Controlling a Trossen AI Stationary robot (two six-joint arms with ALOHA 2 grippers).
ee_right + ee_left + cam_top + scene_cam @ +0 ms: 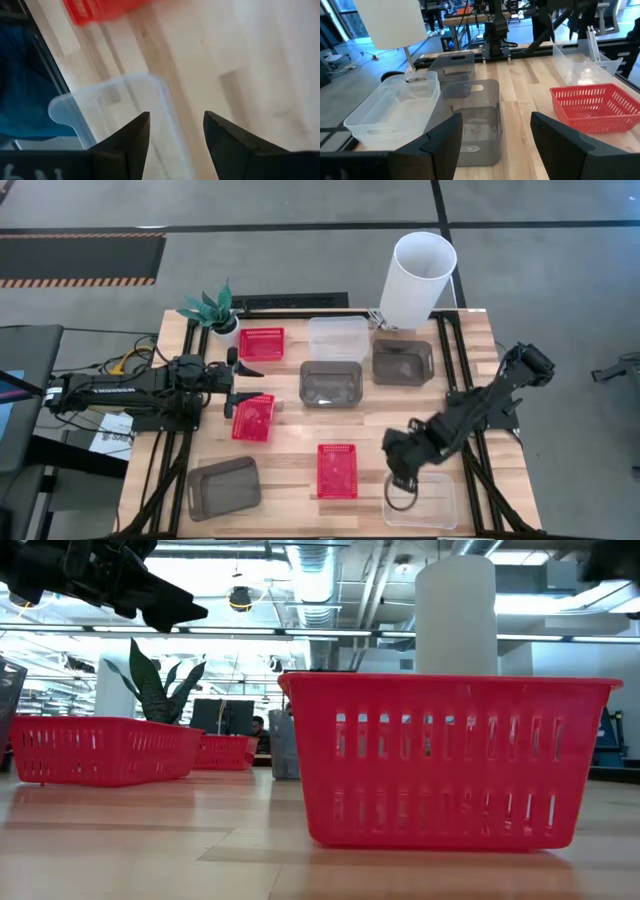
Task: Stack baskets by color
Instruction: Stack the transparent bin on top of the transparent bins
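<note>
- The right gripper (404,480) is seen over the clear basket (422,500) at the tabletop's (290,490) front right corner, its fingers (131,135) spread apart above the basket's rim, nothing held between them.
- The left gripper (243,385) is held near the left edge, jaws wide apart and empty, just beside a red basket (253,417).
- A second red basket (262,343) is found toward the back left, next to the potted plant (212,310).
- A third red basket (337,470) is set near the front edge, centre.
- Grey baskets are spread out: one in the middle (331,383), one toward the back right (403,361), one at the front left corner (222,487).
- Another clear basket (338,337) is placed by the back edge, beside the white cylinder (417,278).
</note>
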